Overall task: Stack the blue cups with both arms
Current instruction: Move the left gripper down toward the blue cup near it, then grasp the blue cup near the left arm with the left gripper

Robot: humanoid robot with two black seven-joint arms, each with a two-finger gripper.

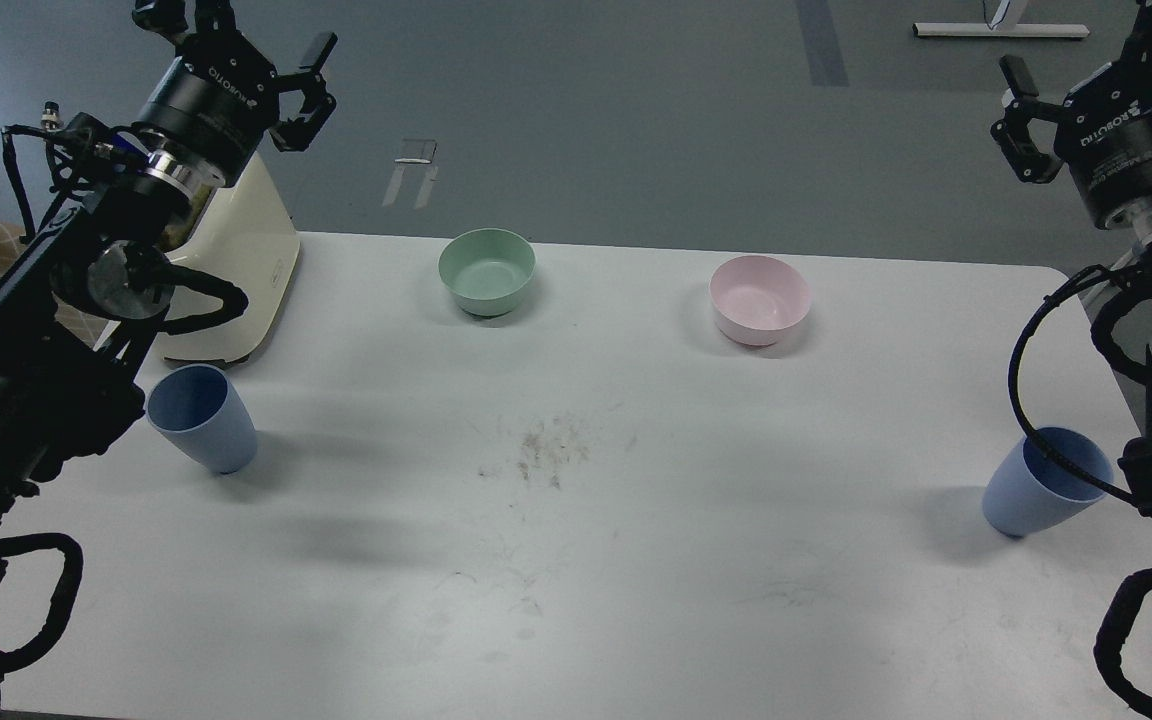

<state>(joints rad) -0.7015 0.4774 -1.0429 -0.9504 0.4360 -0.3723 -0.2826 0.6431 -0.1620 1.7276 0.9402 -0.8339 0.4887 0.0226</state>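
Observation:
Two blue cups stand upright on the white table (576, 560). The left cup (201, 418) is near the left edge, just right of my left arm's forearm. The right cup (1044, 485) is near the right edge, with a black cable of my right arm crossing its rim. My left gripper (241, 40) is raised high at the top left, beyond the table, open and empty. My right gripper (1086, 55) is raised high at the top right, open and empty. Both grippers are far from the cups.
A green bowl (486, 270) and a pink bowl (759, 298) sit at the back of the table. A cream appliance (241, 260) stands at the back left, beneath my left wrist. A dirty smudge (548, 450) marks the table's middle.

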